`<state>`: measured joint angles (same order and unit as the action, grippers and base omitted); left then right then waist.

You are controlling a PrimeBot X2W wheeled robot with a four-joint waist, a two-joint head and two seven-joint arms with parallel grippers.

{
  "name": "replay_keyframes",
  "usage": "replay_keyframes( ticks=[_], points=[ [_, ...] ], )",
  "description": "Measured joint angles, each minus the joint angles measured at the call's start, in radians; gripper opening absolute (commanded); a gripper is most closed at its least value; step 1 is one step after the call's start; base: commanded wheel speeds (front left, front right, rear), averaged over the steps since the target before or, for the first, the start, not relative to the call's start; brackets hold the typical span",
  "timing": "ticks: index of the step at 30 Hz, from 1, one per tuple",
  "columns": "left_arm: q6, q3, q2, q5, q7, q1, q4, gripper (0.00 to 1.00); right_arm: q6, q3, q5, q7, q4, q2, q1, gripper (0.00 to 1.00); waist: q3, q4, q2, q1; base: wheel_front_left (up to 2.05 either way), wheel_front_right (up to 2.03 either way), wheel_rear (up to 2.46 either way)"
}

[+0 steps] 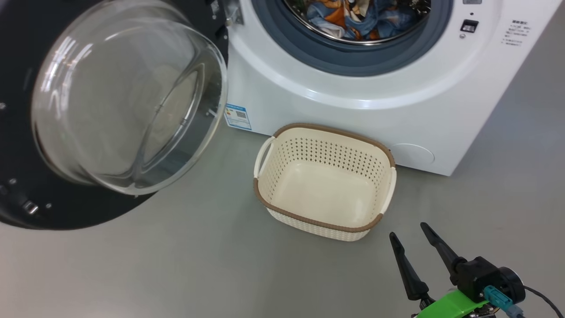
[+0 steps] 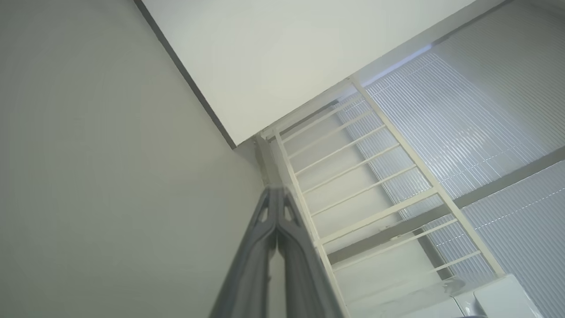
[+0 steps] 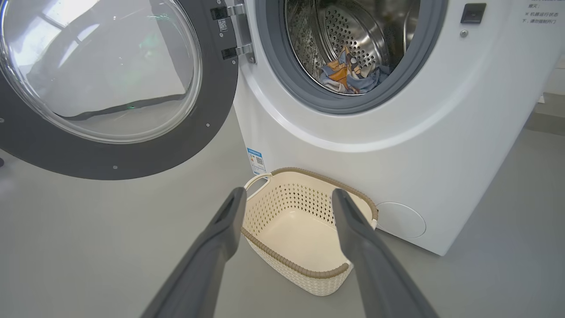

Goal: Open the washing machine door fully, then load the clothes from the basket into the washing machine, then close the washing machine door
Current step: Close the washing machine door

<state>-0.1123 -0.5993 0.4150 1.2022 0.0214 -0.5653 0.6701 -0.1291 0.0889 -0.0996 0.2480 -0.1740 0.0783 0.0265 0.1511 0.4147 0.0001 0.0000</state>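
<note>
The white washing machine [image 1: 353, 110] [image 3: 441, 145] stands with its round door [image 1: 128, 101] [image 3: 101, 70] swung wide to the left, glass bowl facing me. Blue and orange clothes [image 1: 362, 17] [image 3: 348, 75] lie inside the steel drum. The cream basket [image 1: 326, 132] [image 3: 309, 271] sits on the floor before the machine, with nothing in it. My right gripper [image 1: 408, 232] [image 3: 289, 196] is open and holds nothing, hovering near the basket's front right corner. My left gripper [image 2: 277, 192] is shut with nothing in it, pointing at a wall corner and a white rack.
Grey floor [image 1: 198, 265] spreads around the basket and under the open door. A white slatted rack [image 2: 366, 185] and ribbed panel [image 2: 463, 123] fill the right part of the left wrist view. A blue label [image 1: 237, 116] is stuck low on the machine's front.
</note>
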Motion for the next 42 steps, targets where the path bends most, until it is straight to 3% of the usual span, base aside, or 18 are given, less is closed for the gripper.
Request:
replay_keyframes(
  ticks=[8, 21, 29, 42],
  points=[
    [-0.008, -0.02, 0.002, 0.129, -0.15, -0.021, 0.079, 0.0, 0.0, -0.003, 0.0, -0.017, 0.022, 0.019, 0.016, 1.0, 0.033, -0.038, 0.0, 0.0, 0.0, 0.0, 0.0],
    [-0.009, -0.009, -0.023, 0.275, -0.349, -0.023, 0.025, 0.0, 0.0, 0.001, 0.0, -0.037, 0.043, 0.022, 0.016, 1.0, 0.046, -0.046, 0.0, 0.0, 0.0, 0.0, 0.0],
    [-0.011, -0.008, -0.029, 0.313, -0.407, -0.002, 0.009, 0.0, 0.0, 0.003, 0.0, -0.037, 0.042, 0.023, 0.016, 1.0, 0.038, -0.051, 0.0, 0.0, 0.0, 0.0, 0.0],
    [-0.011, 0.009, -0.039, 0.306, -0.398, 0.005, 0.016, 0.0, 0.0, 0.012, -0.008, -0.054, 0.046, 0.038, 0.016, 1.0, 0.032, -0.067, 0.0, 0.0, 0.0, 0.0, 0.0]
  ],
)
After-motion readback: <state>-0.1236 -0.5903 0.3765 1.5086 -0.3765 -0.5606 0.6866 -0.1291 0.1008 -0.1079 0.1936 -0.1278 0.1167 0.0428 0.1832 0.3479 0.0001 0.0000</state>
